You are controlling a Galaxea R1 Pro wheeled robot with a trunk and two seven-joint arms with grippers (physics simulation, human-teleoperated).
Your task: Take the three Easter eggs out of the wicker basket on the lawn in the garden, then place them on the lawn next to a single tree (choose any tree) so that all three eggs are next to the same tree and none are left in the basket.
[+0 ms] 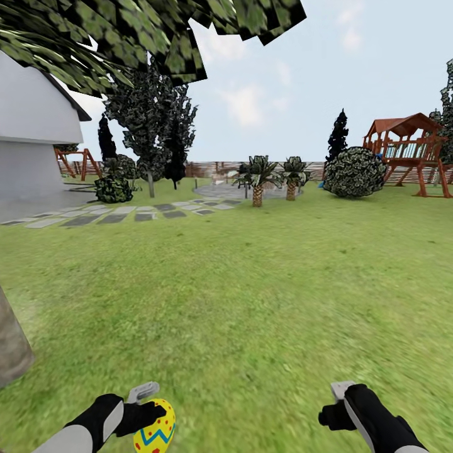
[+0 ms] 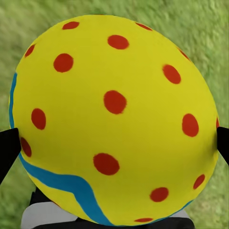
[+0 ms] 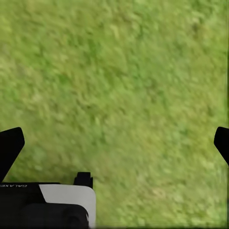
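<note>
While the left gripper [image 1: 151, 423] sits at the lower left of the head view, closed on one Easter egg [image 1: 155, 430], the right gripper [image 3: 114, 143] hangs wide open and empty over the lawn [image 1: 251, 302]. A grey trunk of the tree [image 1: 11, 343] stands at the left edge, near the held egg. Judged step: carrying an egg to its tree. Next move calls for lowering the egg onto grass beside that trunk, then releasing.
</note>
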